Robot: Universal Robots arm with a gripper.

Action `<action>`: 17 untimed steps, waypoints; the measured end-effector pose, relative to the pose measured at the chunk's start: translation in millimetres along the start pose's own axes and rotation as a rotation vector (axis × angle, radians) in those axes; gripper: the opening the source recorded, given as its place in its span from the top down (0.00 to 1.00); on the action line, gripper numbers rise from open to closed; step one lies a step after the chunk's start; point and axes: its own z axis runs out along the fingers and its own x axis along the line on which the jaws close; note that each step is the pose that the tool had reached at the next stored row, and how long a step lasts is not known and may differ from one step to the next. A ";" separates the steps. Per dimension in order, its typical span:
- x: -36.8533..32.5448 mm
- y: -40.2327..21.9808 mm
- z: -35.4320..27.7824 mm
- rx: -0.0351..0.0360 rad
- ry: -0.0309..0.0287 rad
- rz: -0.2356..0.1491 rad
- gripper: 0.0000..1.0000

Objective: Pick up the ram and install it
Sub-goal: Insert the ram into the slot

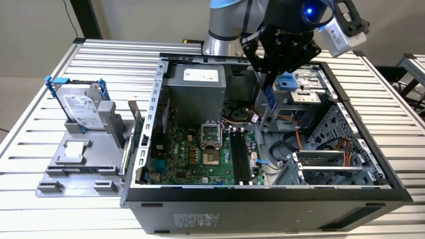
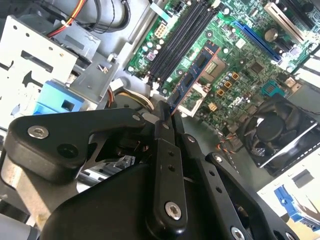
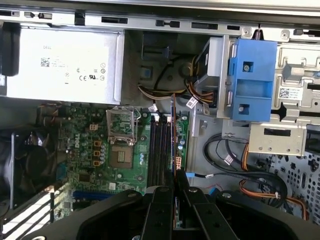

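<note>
Ram (image 1: 269, 97) (image 2: 194, 74) (image 3: 173, 132), a long thin blue-green circuit-board stick with small dark chips, pinched near its middle between the narrowed fingers of the black end effector (image 1: 265, 73) (image 2: 165, 114) (image 3: 175, 190). Held on edge inside the open black-and-grey computer case (image 1: 265, 196), above the green motherboard (image 1: 192, 159). Lined up along the long black memory slots (image 1: 240, 158) in the first wrist view, not seated. Case on the slatted aluminium bench (image 1: 40, 84). Silver hard drive in a blue bracket (image 1: 83, 107) upright near the bench's edge at the exterior view's left.
</note>
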 end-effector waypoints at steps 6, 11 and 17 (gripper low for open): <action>-0.2 -0.2 7.9 0.0005 0.0000 0.000 1.00; -3.2 -0.6 13.7 0.0006 0.0000 0.001 1.00; -7.0 -1.7 21.4 0.0006 0.0000 0.003 1.00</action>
